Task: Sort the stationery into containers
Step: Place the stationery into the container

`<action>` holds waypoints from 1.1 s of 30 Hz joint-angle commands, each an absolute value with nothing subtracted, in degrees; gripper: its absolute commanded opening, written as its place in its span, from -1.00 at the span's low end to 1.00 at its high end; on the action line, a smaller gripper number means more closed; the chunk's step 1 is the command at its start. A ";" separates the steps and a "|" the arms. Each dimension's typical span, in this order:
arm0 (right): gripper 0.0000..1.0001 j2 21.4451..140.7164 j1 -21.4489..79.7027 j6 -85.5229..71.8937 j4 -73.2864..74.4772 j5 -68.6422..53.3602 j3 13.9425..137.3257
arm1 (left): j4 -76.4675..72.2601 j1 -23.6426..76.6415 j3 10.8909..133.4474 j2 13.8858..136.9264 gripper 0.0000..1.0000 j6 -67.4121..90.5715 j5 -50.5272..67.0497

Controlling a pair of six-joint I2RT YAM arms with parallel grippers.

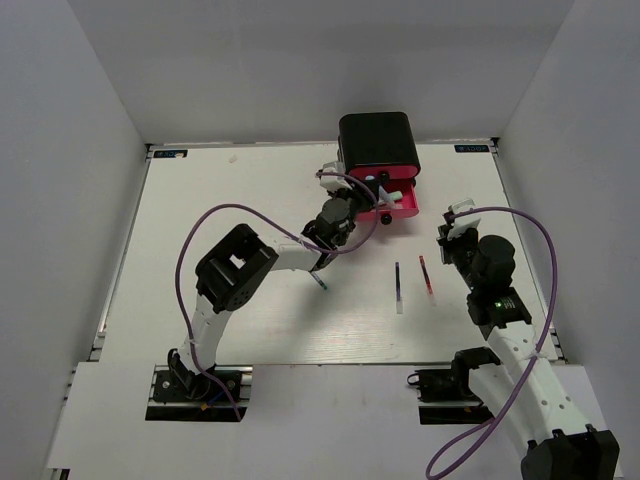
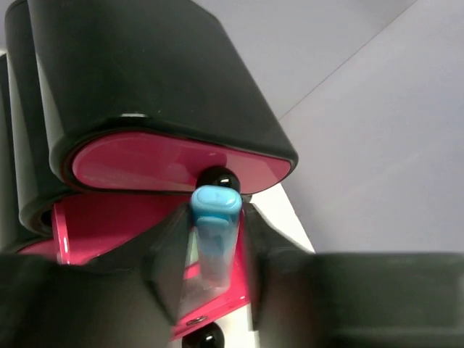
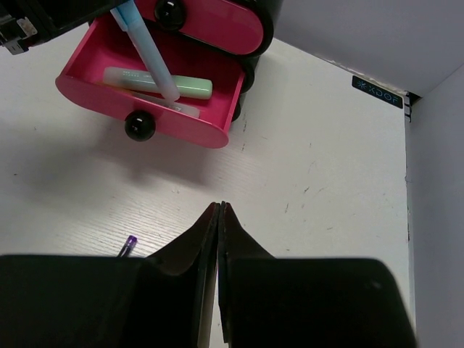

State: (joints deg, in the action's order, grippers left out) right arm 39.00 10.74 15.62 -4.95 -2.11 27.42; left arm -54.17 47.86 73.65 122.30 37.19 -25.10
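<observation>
Left gripper (image 2: 214, 250) pinching light blue marker (image 2: 215, 206), arm outstretched; right gripper (image 3: 219, 212) closed, hovering

The glossy black cabinet (image 1: 378, 140) had one pink drawer (image 3: 181, 129) pulled open, with a green marker (image 3: 156, 82) lying inside. A light blue marker (image 3: 148, 54) tilted down into it. A blue pen (image 1: 398, 283) and a red pen (image 1: 427, 275) lay apart on the bench (image 1: 250, 330).

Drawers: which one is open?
The drawer directly under the closed pink front; it is pulled out, a green marker lies inside, and the left gripper holds a light blue marker over it.
</observation>
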 commanded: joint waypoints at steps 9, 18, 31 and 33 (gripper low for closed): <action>-0.75 38.41 9.84 16.17 -7.56 -4.13 27.25 | -47.37 48.78 76.46 118.22 0.47 35.78 -23.47; -0.31 39.72 9.76 17.40 -5.54 -10.27 27.25 | -44.92 48.78 70.59 107.16 0.55 30.42 -20.40; 0.55 53.49 9.93 8.64 0.97 -34.36 34.10 | 6.83 39.47 52.32 65.87 0.31 23.65 -10.46; 0.24 55.71 9.93 5.20 -1.49 -33.58 35.68 | 12.27 38.68 50.28 62.59 0.52 21.46 -8.10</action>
